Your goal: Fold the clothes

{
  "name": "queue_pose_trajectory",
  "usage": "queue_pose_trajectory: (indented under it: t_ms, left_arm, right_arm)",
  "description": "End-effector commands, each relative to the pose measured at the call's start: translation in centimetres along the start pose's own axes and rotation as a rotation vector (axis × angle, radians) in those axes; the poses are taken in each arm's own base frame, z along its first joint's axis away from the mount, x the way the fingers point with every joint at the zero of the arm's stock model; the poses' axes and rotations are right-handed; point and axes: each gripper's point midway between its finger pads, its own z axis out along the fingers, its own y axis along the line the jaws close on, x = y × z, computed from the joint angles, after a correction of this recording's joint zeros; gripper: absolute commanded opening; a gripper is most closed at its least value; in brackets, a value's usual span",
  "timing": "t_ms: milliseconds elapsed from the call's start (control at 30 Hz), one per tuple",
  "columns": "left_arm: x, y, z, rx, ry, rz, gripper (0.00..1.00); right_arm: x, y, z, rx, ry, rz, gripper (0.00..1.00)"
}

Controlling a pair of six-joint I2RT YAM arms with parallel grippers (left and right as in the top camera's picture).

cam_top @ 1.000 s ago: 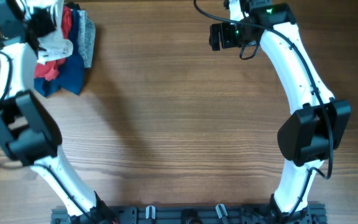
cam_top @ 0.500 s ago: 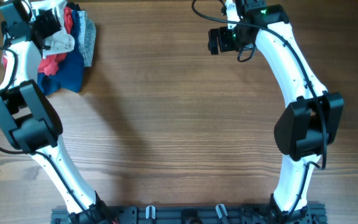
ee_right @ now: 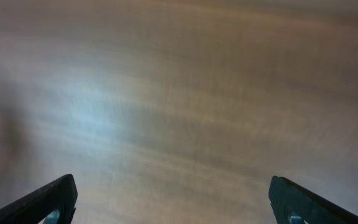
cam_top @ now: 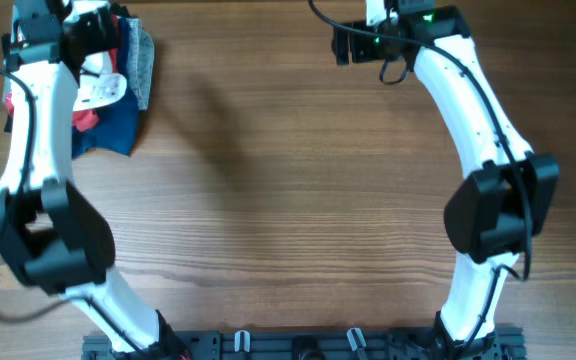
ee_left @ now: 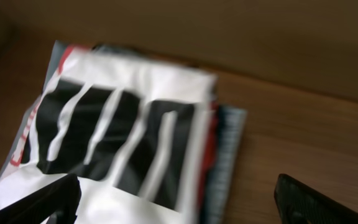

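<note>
Here the left tool (ee_left: 176,200) is hanging with its fingers spread wide and holding nothing, directly above the pile (cam_top: 108,95). The white shirt (ee_left: 154,81) is lying on top of that pile, bunched rather than flat, with its black lettering facing up. A red shirt (cam_top: 86,120) is showing just under it, and a navy garment (cam_top: 116,132) and a grey one (cam_top: 144,58) are sticking out of the pile's near and right sides. The right tool (ee_right: 173,194), also spread and empty, is hovering well to the right of the pile, looking down at bare table (cam_top: 288,200).

By my reading, the left tool is drawing away from the pile, empty, and no folding is under way. The next move is calling for the left tool to keep rising and move away from the pile, still empty. The shirt then needs carrying off the pile onto open table and spreading flat, with the right tool coming across to take a second edge.
</note>
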Motion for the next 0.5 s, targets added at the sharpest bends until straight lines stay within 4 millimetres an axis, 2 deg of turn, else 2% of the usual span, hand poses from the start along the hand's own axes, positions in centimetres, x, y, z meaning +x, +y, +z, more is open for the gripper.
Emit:
queue_pose_trajectory:
  t_ms: [0, 167, 300, 400, 467]
  left_arm:
    - [-2.5, -4.0, -5.0, 0.082, -0.079, 0.054, 1.00]
    - [-2.2, -7.4, -5.6, 0.133, -0.084, 0.094, 1.00]
    - [-2.1, -8.7, -5.8, 0.152, -0.084, 0.109, 1.00]
    - [-2.0, -8.9, -5.9, 0.156, -0.084, 0.112, 1.00]
    - [-2.0, -8.9, -5.9, 0.155, -0.084, 0.112, 1.00]
  right_arm:
    - [-6.1, -0.9, -8.5, 0.100, -0.236, -0.029, 1.00]
    - [-7.6, -1.6, -14.2, 0.186, -0.332, -0.068, 1.00]
    - [-8.3, -2.3, -18.8, 0.254, -0.409, -0.053, 1.00]
    - [-9.0, -2.2, -20.5, 0.254, -0.458, -0.045, 1.00]
    - [-9.0, -2.0, -20.5, 0.246, -0.458, -0.046, 1.00]
